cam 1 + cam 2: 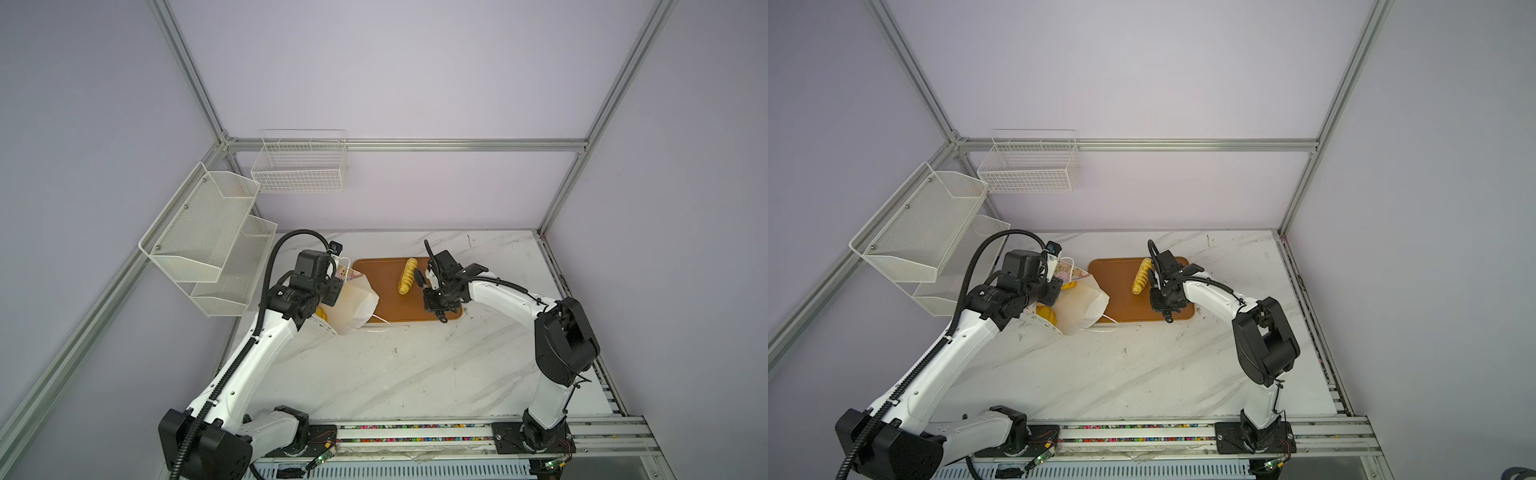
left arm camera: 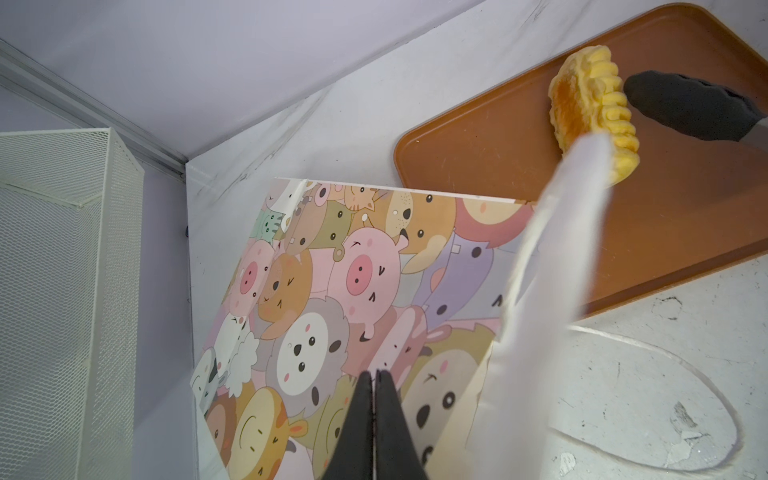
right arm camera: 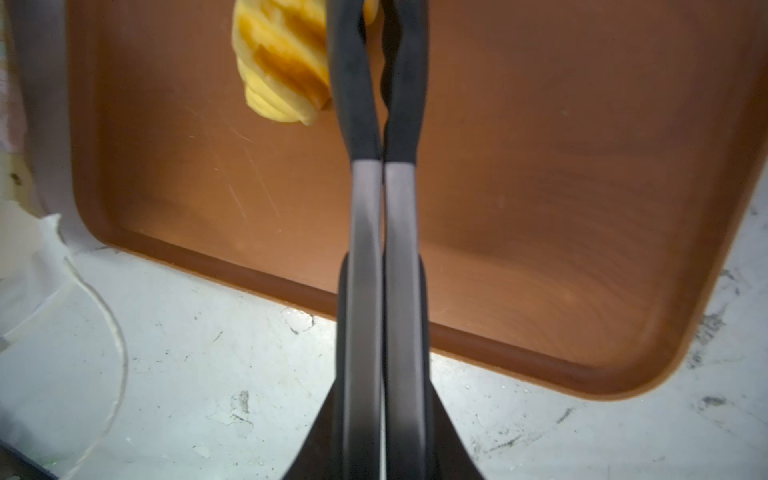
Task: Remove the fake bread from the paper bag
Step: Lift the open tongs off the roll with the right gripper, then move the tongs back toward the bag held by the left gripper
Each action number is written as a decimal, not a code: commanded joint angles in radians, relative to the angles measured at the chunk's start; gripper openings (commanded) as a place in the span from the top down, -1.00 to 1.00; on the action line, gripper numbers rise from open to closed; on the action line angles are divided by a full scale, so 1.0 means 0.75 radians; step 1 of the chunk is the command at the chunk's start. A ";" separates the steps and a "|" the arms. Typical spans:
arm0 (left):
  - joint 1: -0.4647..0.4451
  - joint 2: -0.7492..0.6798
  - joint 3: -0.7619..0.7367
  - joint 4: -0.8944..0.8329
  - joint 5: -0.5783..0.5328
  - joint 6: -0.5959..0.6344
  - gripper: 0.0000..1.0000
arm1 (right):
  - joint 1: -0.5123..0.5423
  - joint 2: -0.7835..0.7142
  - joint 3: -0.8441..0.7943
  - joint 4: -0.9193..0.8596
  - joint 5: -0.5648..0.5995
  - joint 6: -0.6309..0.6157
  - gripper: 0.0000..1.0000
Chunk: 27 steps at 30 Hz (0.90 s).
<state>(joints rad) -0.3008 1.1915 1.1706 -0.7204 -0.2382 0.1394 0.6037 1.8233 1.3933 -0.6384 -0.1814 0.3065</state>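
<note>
Bread: one ridged roll (image 1: 407,275) lies on the single orange-brown tray (image 1: 378,282) at frame centre. Two yellow pieces (image 1: 1046,313) show in the mouth of the one paper bag (image 1: 355,305), which lies centre-left on the counter (image 1: 395,374) and is printed with cartoon animals. The left gripper (image 2: 375,380) is closed at the printed side. The right gripper (image 3: 375,50) holds a pair of tongs, just beside the roll. Upper left: one wire basket (image 1: 299,166), one two-tier mesh shelf (image 1: 208,237).

No text, number or brand mark is legible in any view. A small white mark on the black joint housing (image 1: 286,294) of the left arm is too small to read. The white paper gift bag (image 2: 332,291) carries only pastel cartoon animal faces
</note>
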 commanded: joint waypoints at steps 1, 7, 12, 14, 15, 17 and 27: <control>0.017 -0.028 0.141 0.036 0.003 -0.013 1.00 | 0.034 0.052 0.061 0.021 -0.019 0.002 0.81; 0.027 -0.037 0.145 0.020 -0.004 0.001 1.00 | 0.082 0.107 0.139 0.020 -0.026 0.005 0.81; 0.035 -0.051 0.141 0.020 0.009 0.019 1.00 | 0.099 0.076 0.175 0.068 -0.070 0.013 0.79; 0.035 -0.055 0.134 0.025 0.028 0.036 1.00 | 0.099 0.050 0.185 0.084 -0.081 0.027 0.78; 0.035 -0.058 0.129 0.028 0.035 0.043 1.00 | 0.099 0.038 0.188 0.084 -0.083 0.031 0.78; 0.035 -0.061 0.125 0.032 0.047 0.053 1.00 | 0.099 0.017 0.194 0.070 -0.070 0.036 0.78; 0.035 -0.075 0.127 0.038 0.108 0.113 1.00 | 0.191 -0.188 0.135 -0.028 0.053 0.054 0.75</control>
<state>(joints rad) -0.2813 1.1721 1.1706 -0.7235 -0.1883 0.1905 0.7044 1.7626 1.5032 -0.6319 -0.1783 0.3328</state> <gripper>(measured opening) 0.049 0.255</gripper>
